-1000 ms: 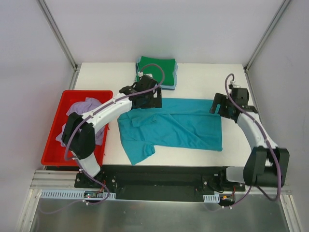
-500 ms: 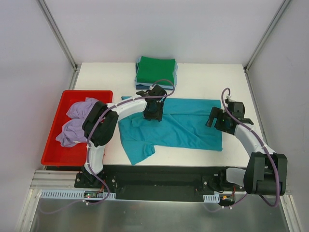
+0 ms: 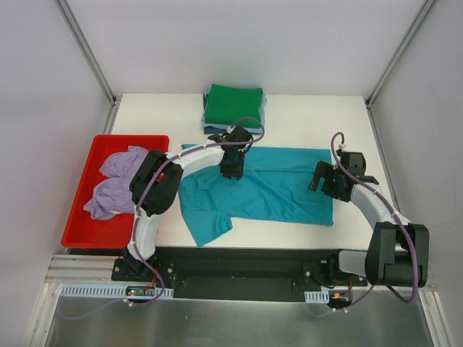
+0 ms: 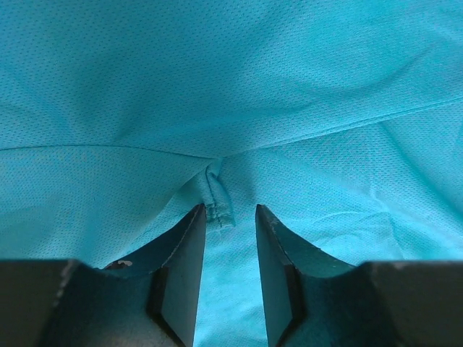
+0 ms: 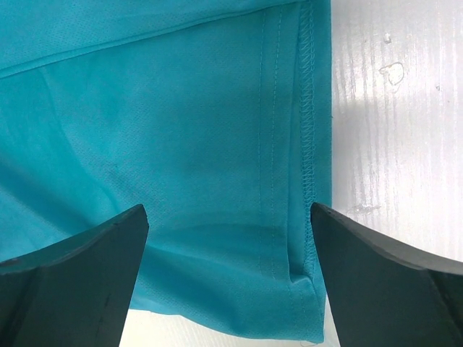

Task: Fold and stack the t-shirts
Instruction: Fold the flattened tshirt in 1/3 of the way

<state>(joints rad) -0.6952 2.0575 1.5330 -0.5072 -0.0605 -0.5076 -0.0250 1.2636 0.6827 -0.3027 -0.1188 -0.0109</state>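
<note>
A teal t-shirt (image 3: 271, 189) lies spread flat across the middle of the white table (image 3: 311, 116). My left gripper (image 3: 231, 171) presses down on its upper middle. In the left wrist view the gripper (image 4: 230, 210) has its jaws drawn close, a narrow gap still showing, and a stitched fold of teal t-shirt (image 4: 289, 87) lies at the tips. My right gripper (image 3: 325, 182) hovers over the shirt's right hem. In the right wrist view that gripper (image 5: 228, 213) stands wide open astride the hem corner of the teal t-shirt (image 5: 181, 144). A folded green t-shirt (image 3: 233, 106) tops a stack at the back.
A red plastic tray (image 3: 79, 195) at the left holds crumpled lavender t-shirts (image 3: 116, 182). A light blue edge (image 3: 214, 130) shows under the green stack. Bare white table (image 5: 398, 144) lies right of the hem. Metal frame posts rise at both back corners.
The left arm swung right from the collar area and came down on the shirt's upper middle, its jaws narrowing. The right gripper dropped slightly toward the hem and stayed wide open.
</note>
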